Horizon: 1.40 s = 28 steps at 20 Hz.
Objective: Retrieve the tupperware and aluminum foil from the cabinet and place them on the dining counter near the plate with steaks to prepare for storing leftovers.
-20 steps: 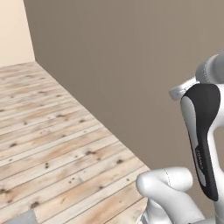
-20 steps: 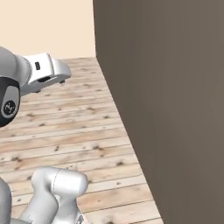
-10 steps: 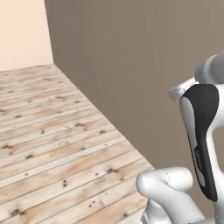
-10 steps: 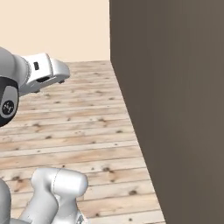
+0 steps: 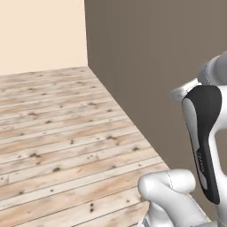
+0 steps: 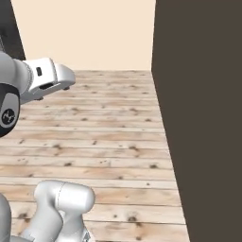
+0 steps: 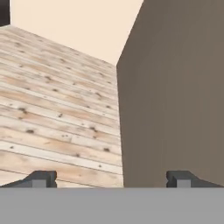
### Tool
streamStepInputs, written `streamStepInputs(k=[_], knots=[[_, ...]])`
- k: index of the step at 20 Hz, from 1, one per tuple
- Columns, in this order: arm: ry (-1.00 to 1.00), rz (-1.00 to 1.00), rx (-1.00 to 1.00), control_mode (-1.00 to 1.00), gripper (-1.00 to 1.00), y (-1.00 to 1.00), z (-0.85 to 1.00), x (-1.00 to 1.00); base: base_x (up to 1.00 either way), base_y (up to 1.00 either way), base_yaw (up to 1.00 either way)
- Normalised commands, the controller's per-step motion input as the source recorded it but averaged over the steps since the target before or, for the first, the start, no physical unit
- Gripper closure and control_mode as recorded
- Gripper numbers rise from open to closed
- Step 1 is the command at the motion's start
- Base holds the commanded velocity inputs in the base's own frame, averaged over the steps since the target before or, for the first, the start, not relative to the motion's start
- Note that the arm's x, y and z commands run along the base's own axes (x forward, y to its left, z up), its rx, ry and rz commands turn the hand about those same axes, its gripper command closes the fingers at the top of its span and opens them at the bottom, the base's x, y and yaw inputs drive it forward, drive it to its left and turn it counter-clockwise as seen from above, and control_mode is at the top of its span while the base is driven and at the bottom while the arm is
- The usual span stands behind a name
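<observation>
Hand (image 7: 111,179) is open wide and empty: on the hand view I see both dark fingertips (image 7: 39,178) far apart at the bottom, nothing between them. It points at the bottom edge of a tall dark brown-grey panel (image 7: 175,96), with one tip over the wooden plank floor (image 7: 57,113) and the other in front of the panel face.

Room: floor is bare planks, open to the left and out to the cream wall (image 7: 78,22) at the far end. Right side is closed off by the panel, which meets the floor along a straight line running away from me. On the left base view that panel (image 5: 146,62) takes up the far and right side, with its corner against the cream wall (image 5: 42,33). On the right base view it's a darker slab (image 6: 198,118) down the whole right side.

Cut off or unclear: panel top is out of frame everywhere, and I can't tell what it belongs to, no handles or seams visible. A dark strip (image 6: 9,28) at the top left of the right base view is clipped, can't identify. Same thing probably at the top left corner of the hand view.

Tupperware, foil, cabinet, dining counter: can't place any of them from these views.

Right base view gives me the white wrist section (image 6: 47,78) from the side, over open floor (image 6: 104,132). Left base view has just the dark-banded forearm link (image 5: 204,137) at right.
</observation>
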Motion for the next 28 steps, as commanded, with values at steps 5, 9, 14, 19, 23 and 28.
streamStepInputs(k=[5,9,14,19,23,28], knots=[[0.00,0.00,0.00,1.00,-1.00,0.00,0.00,0.00,1.00,0.66,0.37],[0.00,0.00,0.00,1.00,-1.00,0.00,0.00,0.00,1.00,0.89,0.33],[0.00,0.00,0.00,1.00,-1.00,0.00,0.00,0.00,1.00,1.00,0.32],[0.00,0.00,0.00,1.00,-1.00,0.00,0.00,0.00,0.92,1.00,0.36],[0.00,0.00,0.00,1.00,-1.00,0.00,0.00,0.00,0.83,0.99,0.39],[0.00,0.00,0.00,1.00,-1.00,0.00,0.00,0.00,0.93,0.85,0.40]])
